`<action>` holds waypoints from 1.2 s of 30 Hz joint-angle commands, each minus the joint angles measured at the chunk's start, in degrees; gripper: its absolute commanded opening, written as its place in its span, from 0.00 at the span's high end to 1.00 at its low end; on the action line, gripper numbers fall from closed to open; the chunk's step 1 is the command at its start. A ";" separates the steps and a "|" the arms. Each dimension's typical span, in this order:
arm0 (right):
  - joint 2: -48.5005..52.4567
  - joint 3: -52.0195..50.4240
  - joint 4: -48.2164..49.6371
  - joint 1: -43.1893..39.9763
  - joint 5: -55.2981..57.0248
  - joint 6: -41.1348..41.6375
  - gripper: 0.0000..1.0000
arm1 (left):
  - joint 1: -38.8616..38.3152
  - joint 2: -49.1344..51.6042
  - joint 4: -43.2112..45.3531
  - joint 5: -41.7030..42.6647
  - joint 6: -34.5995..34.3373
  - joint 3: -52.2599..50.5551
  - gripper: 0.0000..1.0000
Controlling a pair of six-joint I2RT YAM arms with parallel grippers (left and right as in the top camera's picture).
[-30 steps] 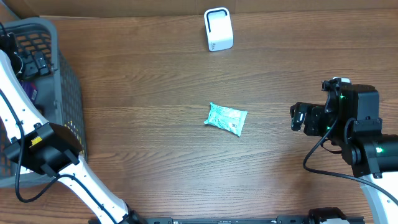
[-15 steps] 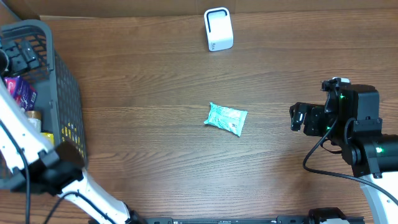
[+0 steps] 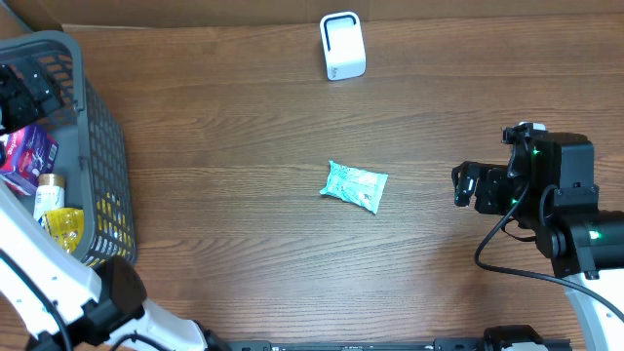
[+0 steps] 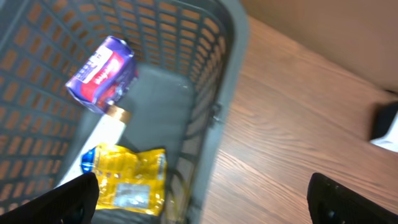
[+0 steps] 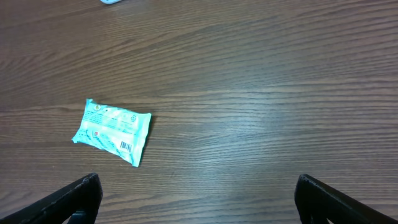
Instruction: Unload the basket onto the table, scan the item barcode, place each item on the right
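While above the basket [image 4: 233, 37], left gripper [image 4: 205, 198] wide, seemingly tilted (right gripper [image 5: 202, 200] wide, apart from packet [image 5: 113, 132]).

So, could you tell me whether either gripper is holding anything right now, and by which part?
Nothing is held. The left gripper is open over the basket; the right gripper is open, apart from the teal packet.
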 commanded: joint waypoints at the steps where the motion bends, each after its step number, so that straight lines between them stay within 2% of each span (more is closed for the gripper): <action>1: -0.04 1.31 0.13 0.26 -0.57 0.00 0.00 | -0.98 -5.75 -0.33 4.74 -1.42 -5.51 0.00; 11: -0.04 1.31 0.72 0.26 -1.81 -0.02 0.00 | -2.89 -34.58 2.36 0.57 -1.20 -35.21 0.00; 14: -0.04 1.31 1.03 0.26 -2.27 -0.02 0.00 | -2.86 -44.24 7.17 -4.26 -2.54 -41.99 0.00; 17: -0.04 1.31 1.38 0.26 -3.56 -0.02 0.00 | -2.86 -48.76 13.90 -12.28 -6.29 -46.25 0.00; 20: -0.04 1.31 1.42 0.26 -4.28 -0.02 0.00 | -2.78 -46.42 16.94 -15.69 -6.38 -46.62 0.00; 25: -0.04 1.31 0.48 0.26 -4.44 -0.02 0.00 | 0.31 -34.80 18.36 -17.90 -7.23 -46.60 0.00; 32: -0.04 1.31 -0.35 0.26 -4.57 -0.04 0.00 | 10.43 -18.86 19.34 -7.17 -7.43 -46.56 0.00; 36: -0.04 1.31 -0.35 0.26 -4.55 -0.09 0.00 | 12.79 -13.00 21.40 -6.82 -7.43 -46.58 0.00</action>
